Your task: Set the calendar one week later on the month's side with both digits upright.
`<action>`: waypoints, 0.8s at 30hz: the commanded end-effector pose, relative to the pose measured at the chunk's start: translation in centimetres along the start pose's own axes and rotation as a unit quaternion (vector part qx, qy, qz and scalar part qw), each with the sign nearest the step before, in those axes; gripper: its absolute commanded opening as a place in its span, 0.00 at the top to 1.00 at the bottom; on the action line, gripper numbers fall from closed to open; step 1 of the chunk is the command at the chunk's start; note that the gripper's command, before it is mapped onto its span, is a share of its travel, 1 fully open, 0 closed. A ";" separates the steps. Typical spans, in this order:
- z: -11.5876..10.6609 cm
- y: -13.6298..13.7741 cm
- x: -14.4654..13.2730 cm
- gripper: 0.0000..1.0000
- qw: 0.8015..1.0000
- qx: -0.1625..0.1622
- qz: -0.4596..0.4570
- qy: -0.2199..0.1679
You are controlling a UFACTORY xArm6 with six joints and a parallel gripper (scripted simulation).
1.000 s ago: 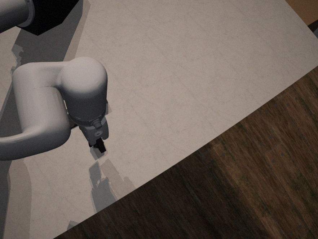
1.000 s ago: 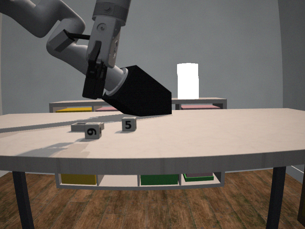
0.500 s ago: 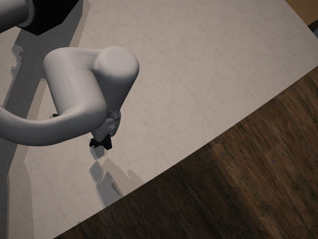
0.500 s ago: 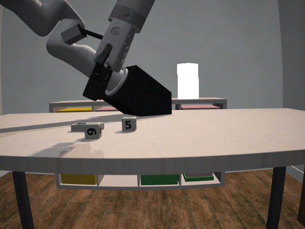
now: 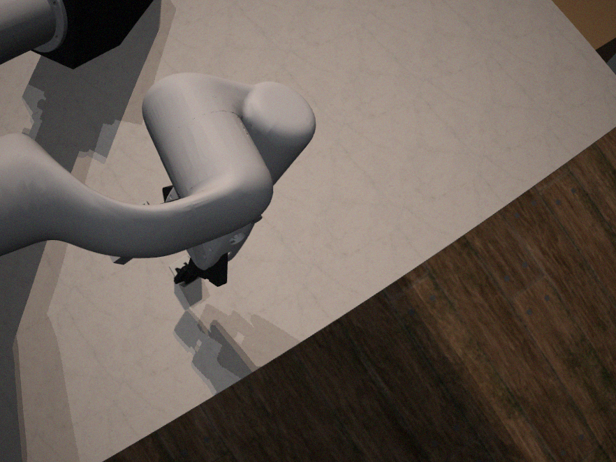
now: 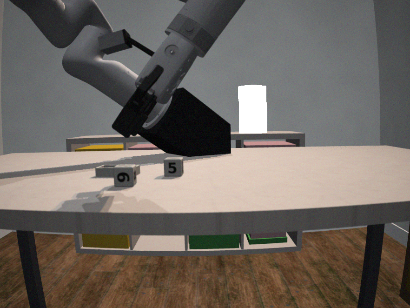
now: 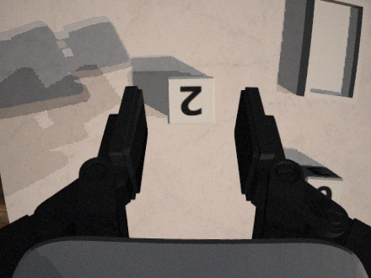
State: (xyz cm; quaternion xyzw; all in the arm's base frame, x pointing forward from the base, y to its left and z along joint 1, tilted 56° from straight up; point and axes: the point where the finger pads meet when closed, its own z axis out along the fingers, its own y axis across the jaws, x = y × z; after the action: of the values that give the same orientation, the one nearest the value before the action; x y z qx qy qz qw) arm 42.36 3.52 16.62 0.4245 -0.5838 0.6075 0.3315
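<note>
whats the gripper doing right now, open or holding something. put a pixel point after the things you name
Gripper (image 5: 201, 278) (image 6: 127, 130) (image 7: 190, 109): partly open, holding nothing; the cube showing a 2 (image 7: 191, 100) sits on the table beyond its fingers.

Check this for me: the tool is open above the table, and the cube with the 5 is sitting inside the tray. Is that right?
Not quite: the cube with the 5 sits outside the tray, as the exterior view shows. The tool is open above the table.
</note>
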 end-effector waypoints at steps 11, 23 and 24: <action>0.0 -0.1 -0.3 0.51 0.996 -0.002 0.001 0.085; 0.0 0.0 -0.6 0.51 0.986 -0.001 0.001 0.166; 0.0 0.0 -0.6 0.51 0.986 -0.001 0.001 0.166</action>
State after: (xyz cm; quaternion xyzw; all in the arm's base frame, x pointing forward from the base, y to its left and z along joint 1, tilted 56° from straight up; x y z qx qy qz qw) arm 42.60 3.49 15.98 0.3185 -0.5216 0.6683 0.4241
